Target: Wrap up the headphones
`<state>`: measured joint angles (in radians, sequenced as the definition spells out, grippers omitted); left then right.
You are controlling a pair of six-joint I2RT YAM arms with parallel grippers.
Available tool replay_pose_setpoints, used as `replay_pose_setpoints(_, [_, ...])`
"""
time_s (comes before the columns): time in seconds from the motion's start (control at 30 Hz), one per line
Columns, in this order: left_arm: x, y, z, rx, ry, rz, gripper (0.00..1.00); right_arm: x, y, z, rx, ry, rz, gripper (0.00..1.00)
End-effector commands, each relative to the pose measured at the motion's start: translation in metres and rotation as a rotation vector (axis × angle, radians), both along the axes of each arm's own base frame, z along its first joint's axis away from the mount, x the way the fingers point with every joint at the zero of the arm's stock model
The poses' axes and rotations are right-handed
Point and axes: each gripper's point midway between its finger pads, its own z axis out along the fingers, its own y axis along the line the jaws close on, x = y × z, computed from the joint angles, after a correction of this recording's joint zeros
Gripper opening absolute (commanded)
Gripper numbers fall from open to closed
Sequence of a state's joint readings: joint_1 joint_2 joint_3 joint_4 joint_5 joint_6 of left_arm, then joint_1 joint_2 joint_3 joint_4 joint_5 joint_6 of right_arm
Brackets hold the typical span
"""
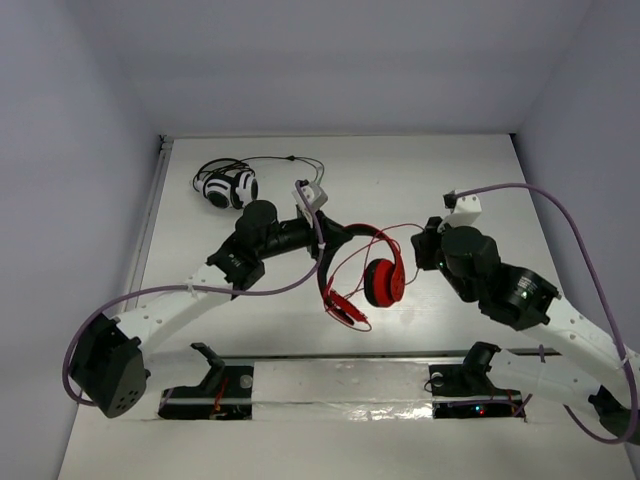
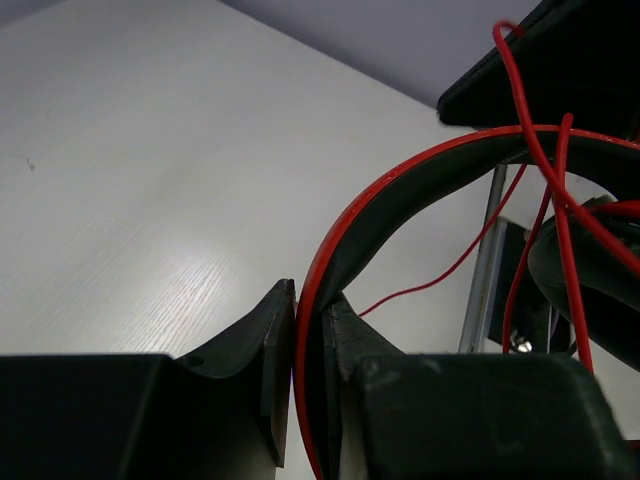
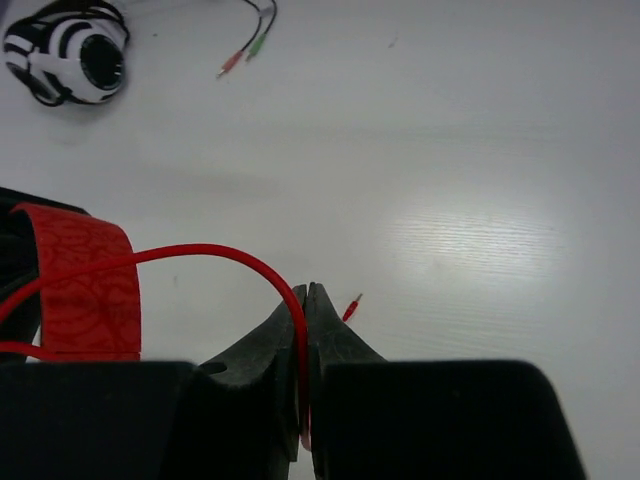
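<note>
The red headphones (image 1: pixel 383 282) are near the middle of the desk (image 1: pixel 430 180), between the two hands. Their headband (image 2: pixel 400 190), red on the outer face and black on the inner, arcs up out of the left hand (image 2: pixel 308 320). That hand's two fingers are closed tight on the band, one pad against each face, so the band stands on edge in the grip. From above, one round red ear cup (image 1: pixel 380 290) faces the camera just right of the band; whether it rests on the desk or hangs just over it cannot be told. The thin red cable (image 3: pixel 215 250) curves away from the patterned red side of the headband and runs down into the right hand (image 3: pixel 305 300). That hand's fingers are pressed together on the cable with no gap showing, pinching it at their tips. A small red plug (image 3: pixel 350 308) lies on the desk just beyond those fingertips. In the top view more of the cable sits in loose loops beside the ear cup, on its near left side. Well apart, toward the far left of the desk, lie the black-and-white headphones (image 1: pixel 228 188). Their black cable (image 1: pixel 285 160) trails to the right and ends in two small plugs (image 3: pixel 245 55), one reddish and one green.
</note>
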<state>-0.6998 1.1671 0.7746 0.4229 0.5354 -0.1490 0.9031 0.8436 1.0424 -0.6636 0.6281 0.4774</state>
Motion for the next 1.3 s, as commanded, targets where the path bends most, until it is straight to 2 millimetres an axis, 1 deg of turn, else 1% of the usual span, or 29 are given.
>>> replay_pose_setpoints(0.0, [-0.011,-0.005,0.095,-0.214,-0.117,-0.060,0.00,0.006,0.027,0.037,0.216,-0.152,0.082,0.14])
replay_pose_setpoints(0.07, [-0.007,-0.002,0.103,-0.231,-0.110,-0.038,0.00,0.006,0.031,0.034,0.236,-0.166,0.101,0.17])
replay_pose_setpoints(0.1, [-0.007,-0.002,0.113,-0.255,-0.103,-0.030,0.00,0.008,0.035,0.032,0.251,-0.177,0.104,0.20])
replay_pose_setpoints(0.13, [-0.007,-0.001,0.117,-0.266,-0.097,-0.025,0.00,0.009,0.037,0.032,0.260,-0.182,0.107,0.24])
replay_pose_setpoints(0.17, [-0.008,-0.001,0.122,-0.277,-0.096,-0.030,0.00,0.011,0.039,0.030,0.269,-0.179,0.104,0.25])
replay_pose_setpoints(0.2, [-0.004,0.002,0.131,-0.291,-0.098,-0.010,0.00,0.013,0.043,0.033,0.293,-0.192,0.102,0.25])
replay_pose_setpoints(0.23, [-0.003,0.003,0.135,-0.300,-0.081,0.004,0.00,0.014,0.045,0.027,0.297,-0.189,0.105,0.30])
replay_pose_setpoints(0.27, [-0.003,0.004,0.139,-0.307,-0.080,0.009,0.00,0.014,0.049,0.024,0.304,-0.188,0.118,0.30])
replay_pose_setpoints(0.3, [-0.004,0.006,0.148,-0.322,-0.084,0.014,0.00,0.016,0.052,0.030,0.334,-0.211,0.123,0.30])
replay_pose_setpoints(0.33, [-0.006,0.006,0.152,-0.331,-0.071,0.011,0.00,0.016,0.054,0.030,0.344,-0.218,0.128,0.35])
replay_pose_setpoints(0.37, [-0.007,0.006,0.155,-0.337,-0.064,0.006,0.00,0.016,0.057,0.020,0.343,-0.211,0.139,0.38])
replay_pose_setpoints(0.43, [-0.006,0.009,0.163,-0.332,-0.043,0.012,0.00,0.018,0.059,0.026,0.387,-0.251,0.148,0.39])
replay_pose_setpoints(0.47, [-0.004,0.011,0.165,-0.339,-0.022,0.020,0.00,0.020,0.060,0.017,0.385,-0.242,0.152,0.39])
replay_pose_setpoints(0.5, [-0.006,0.012,0.169,-0.353,-0.012,0.017,0.00,0.020,0.062,0.016,0.398,-0.245,0.155,0.39])
replay_pose_setpoints(0.53, [-0.004,0.015,0.171,-0.372,0.021,0.028,0.00,0.019,0.065,0.007,0.395,-0.233,0.172,0.40])
replay_pose_setpoints(0.57, [-0.002,0.018,0.174,-0.382,0.026,0.033,0.00,0.017,0.067,0.012,0.412,-0.245,0.187,0.40])
replay_pose_setpoints(0.6, [-0.003,0.019,0.179,-0.398,0.027,0.031,0.00,0.017,0.069,0.008,0.424,-0.251,0.196,0.40])
replay_pose_setpoints(0.63, [0.002,0.023,0.183,-0.412,0.033,0.057,0.00,0.019,0.069,0.005,0.426,-0.252,0.194,0.44])
replay_pose_setpoints(0.7, [0.002,0.024,0.193,-0.437,0.050,0.064,0.00,0.019,0.074,-0.005,0.422,-0.248,0.212,0.48])
replay_pose_setpoints(0.73, [0.004,0.024,0.197,-0.446,0.055,0.076,0.00,0.021,0.076,-0.012,0.409,-0.235,0.211,0.48])
replay_pose_setpoints(0.77, [0.006,0.026,0.202,-0.456,0.060,0.094,0.00,0.022,0.078,-0.016,0.409,-0.231,0.216,0.48])
replay_pose_setpoints(0.83, [0.010,0.029,0.207,-0.467,0.065,0.122,0.00,0.025,0.079,-0.023,0.401,-0.223,0.209,0.48])
replay_pose_setpoints(0.9, [0.013,0.031,0.212,-0.477,0.068,0.145,0.00,0.026,0.080,-0.025,0.413,-0.227,0.212,0.48])
replay_pose_setpoints(0.93, [0.014,0.033,0.214,-0.485,0.073,0.157,0.00,0.025,0.079,-0.031,0.410,-0.219,0.210,0.47])
replay_pose_setpoints(1.03, [0.020,0.038,0.217,-0.503,0.078,0.198,0.00,0.023,0.082,-0.038,0.425,-0.210,0.222,0.47])
replay_pose_setpoints(1.07, [0.021,0.038,0.218,-0.510,0.087,0.197,0.00,0.021,0.083,-0.044,0.431,-0.198,0.231,0.47])
replay_pose_setpoints(1.13, [0.023,0.039,0.219,-0.523,0.097,0.210,0.00,0.021,0.087,-0.049,0.438,-0.188,0.243,0.42])
replay_pose_setpoints(1.2, [0.025,0.040,0.218,-0.531,0.110,0.222,0.00,0.020,0.092,-0.055,0.439,-0.165,0.256,0.41])
replay_pose_setpoints(1.27, [0.028,0.041,0.218,-0.539,0.117,0.239,0.00,0.019,0.096,-0.059,0.445,-0.146,0.268,0.38])
